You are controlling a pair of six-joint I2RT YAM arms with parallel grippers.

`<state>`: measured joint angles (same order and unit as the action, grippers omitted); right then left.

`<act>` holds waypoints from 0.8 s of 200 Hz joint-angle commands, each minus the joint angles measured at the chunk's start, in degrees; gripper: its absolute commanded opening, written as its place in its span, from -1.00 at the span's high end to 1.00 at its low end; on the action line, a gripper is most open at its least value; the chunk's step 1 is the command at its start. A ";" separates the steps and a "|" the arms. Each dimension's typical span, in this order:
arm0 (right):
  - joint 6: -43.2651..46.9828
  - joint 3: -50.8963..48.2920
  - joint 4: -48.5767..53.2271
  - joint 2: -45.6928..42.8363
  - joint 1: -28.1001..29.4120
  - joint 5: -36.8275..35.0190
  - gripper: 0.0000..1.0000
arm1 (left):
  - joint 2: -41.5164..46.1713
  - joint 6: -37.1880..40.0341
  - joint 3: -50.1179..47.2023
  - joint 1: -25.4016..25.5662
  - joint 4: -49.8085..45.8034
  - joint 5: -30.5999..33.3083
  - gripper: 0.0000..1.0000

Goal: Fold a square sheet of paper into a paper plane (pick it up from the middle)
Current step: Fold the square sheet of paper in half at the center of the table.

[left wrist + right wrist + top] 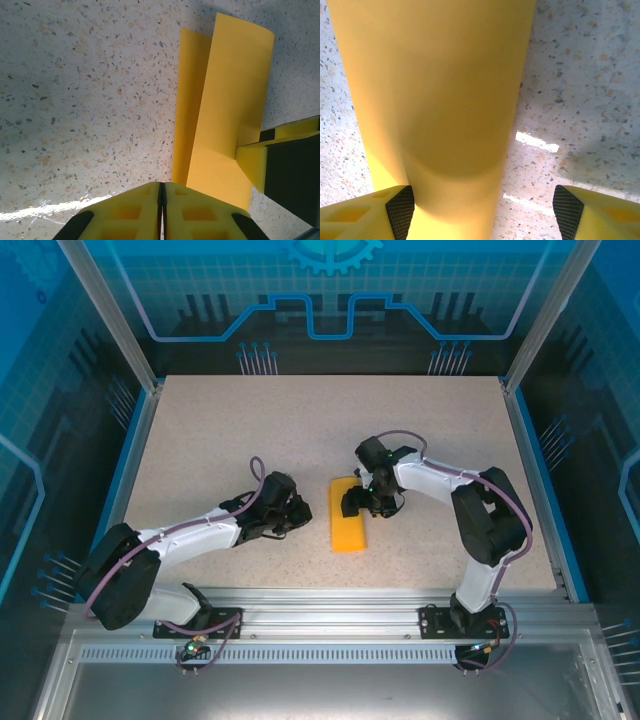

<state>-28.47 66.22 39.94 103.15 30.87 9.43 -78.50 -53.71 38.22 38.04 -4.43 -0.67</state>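
The square sheet of paper (348,525) is orange-yellow and lies on the speckled table, folded lengthwise into a long strip. Its upper flap (230,100) curves up slightly off the lower layer. My right gripper (358,502) stands open low over the strip's far half. In the right wrist view the paper (435,100) lies under the left side of its gap (484,207). One right finger (255,165) touches the flap's edge. My left gripper (300,512) is shut with nothing in it, just left of the strip, its tips (161,186) near the paper's near edge. A paper plane is out of view.
Blue rails and aluminium posts (140,440) frame the speckled tabletop (250,430). The arms' bases are bolted to a metal rail (330,615) at the near edge. Open table surface lies behind and to both sides of the paper.
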 commanded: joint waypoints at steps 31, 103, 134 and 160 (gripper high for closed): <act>1.37 3.37 4.30 3.10 2.09 -3.33 -0.57 | 0.45 0.45 1.75 0.41 -1.43 0.04 0.76; 2.63 5.04 6.13 4.83 3.78 -5.62 -0.58 | 0.09 0.49 1.83 0.39 -1.46 -0.04 0.75; 1.77 5.23 6.02 5.41 3.46 -5.87 -0.59 | -0.07 0.62 2.11 0.45 -1.35 -0.30 0.75; 1.22 5.42 6.07 5.83 3.10 -6.21 -0.59 | -0.49 0.78 2.42 0.41 -1.46 -0.47 0.74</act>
<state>-26.74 69.91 44.16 107.77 34.09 4.01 -78.59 -53.69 38.41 38.04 -4.67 -0.67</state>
